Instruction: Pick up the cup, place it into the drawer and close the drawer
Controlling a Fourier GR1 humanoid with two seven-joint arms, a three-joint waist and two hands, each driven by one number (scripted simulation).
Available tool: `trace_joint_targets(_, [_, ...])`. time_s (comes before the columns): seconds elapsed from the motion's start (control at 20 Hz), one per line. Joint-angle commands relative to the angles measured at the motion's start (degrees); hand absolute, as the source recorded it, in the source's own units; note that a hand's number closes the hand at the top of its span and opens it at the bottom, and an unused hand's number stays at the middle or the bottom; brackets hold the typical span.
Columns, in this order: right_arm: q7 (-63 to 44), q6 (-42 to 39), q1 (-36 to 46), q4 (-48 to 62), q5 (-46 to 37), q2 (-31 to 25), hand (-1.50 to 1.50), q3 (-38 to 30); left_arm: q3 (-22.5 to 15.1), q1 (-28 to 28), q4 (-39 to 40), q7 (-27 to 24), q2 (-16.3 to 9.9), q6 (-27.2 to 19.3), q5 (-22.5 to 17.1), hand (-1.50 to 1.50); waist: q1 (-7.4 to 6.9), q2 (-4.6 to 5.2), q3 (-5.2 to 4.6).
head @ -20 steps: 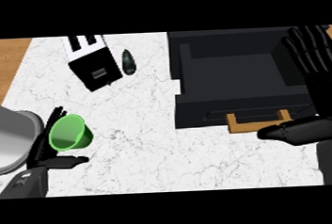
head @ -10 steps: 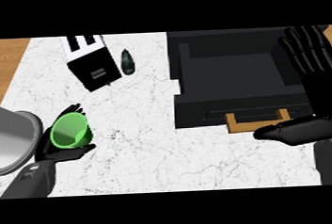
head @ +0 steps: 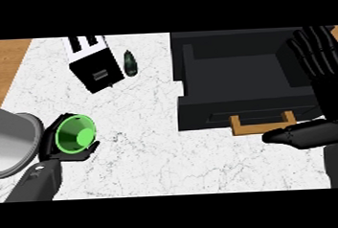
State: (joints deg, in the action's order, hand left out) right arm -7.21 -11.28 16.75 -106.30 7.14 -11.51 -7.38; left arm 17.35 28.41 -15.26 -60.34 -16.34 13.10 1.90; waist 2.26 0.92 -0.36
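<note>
A green cup [head: 75, 135] lies tipped in my left hand [head: 54, 150], its mouth facing up toward the view; the fingers curl round it at the counter's left side. The black drawer [head: 244, 79] stands open at the upper right, with a tan handle [head: 263, 124] on its front. My right hand [head: 328, 87] is open at the right edge, fingers straight over the drawer's right wall and thumb below the handle's right end.
A black and white toaster [head: 93, 65] stands at the upper left with a dark green bottle-like object [head: 131, 63] beside it. A grey rounded object [head: 7, 142] fills the left edge. The white marble counter [head: 160, 159] lies between both hands.
My left hand has closed round the green cup and tipped it so the mouth faces up more; the forearm has shifted slightly right. The right hand has hardly moved.
</note>
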Motion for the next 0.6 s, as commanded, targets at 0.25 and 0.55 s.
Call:
trace_joint_targets(0.25, [-0.92,1.33,-2.0,-2.27,-0.89,1.71,-1.5,1.39,7.04,1.03,-1.68,-10.75,6.33,-8.83,-5.75,1.5,-0.78,-0.43,0.13])
trace_joint_targets(0.55, [-2.06,-1.38,0.39,0.45,2.23,-2.52,-1.5,-2.72,2.98,5.55,-6.26,-7.19,8.62,-0.93,-4.38,1.5,-1.38,-0.7,0.27])
